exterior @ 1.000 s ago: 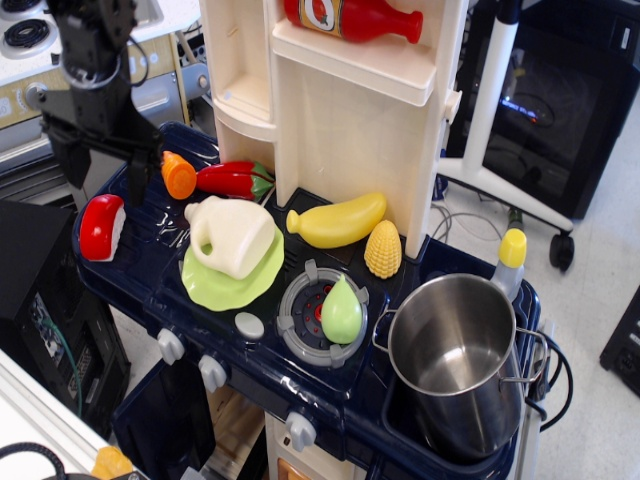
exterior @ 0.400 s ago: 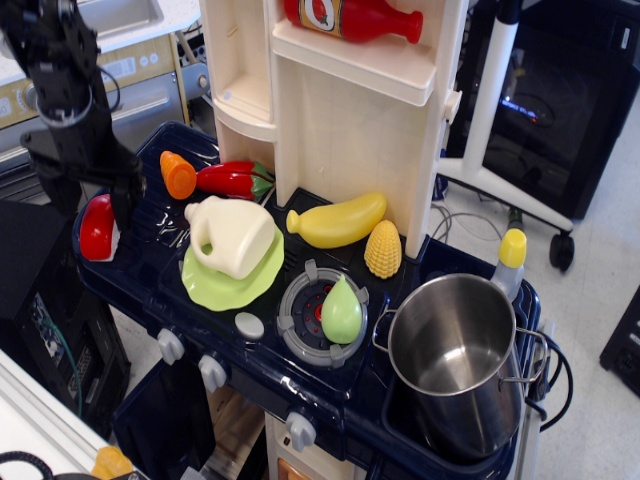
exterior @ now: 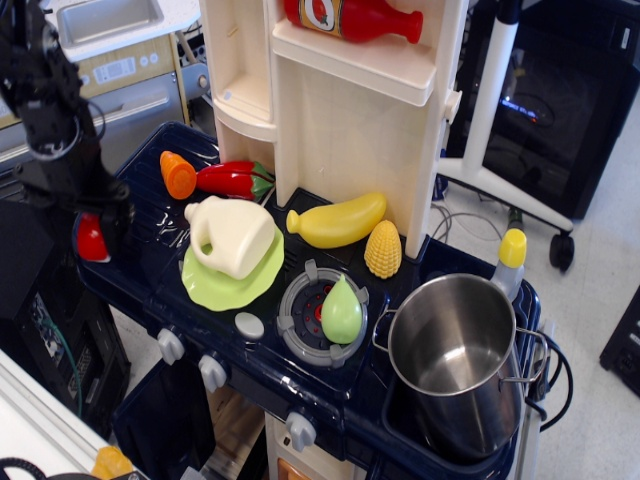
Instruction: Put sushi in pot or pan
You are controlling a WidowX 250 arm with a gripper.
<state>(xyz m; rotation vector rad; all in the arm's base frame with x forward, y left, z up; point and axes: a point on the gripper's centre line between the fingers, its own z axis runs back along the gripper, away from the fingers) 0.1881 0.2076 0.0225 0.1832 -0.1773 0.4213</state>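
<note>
One cam, high front-right, angled down

I see pale speckled floor [exterior: 600, 300] at right, white wheeled stand [exterior: 500, 110] with cables, dark cabinet [exterior: 560, 110] behind, beige appliance [exterior: 120, 80] upper left.

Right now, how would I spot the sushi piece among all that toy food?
Start at the dark blue toy stove counter and go to its far left corner, under the black gripper. The sushi there is mostly hidden, a glossy red lump, rounder than the long red chili pepper.
</note>
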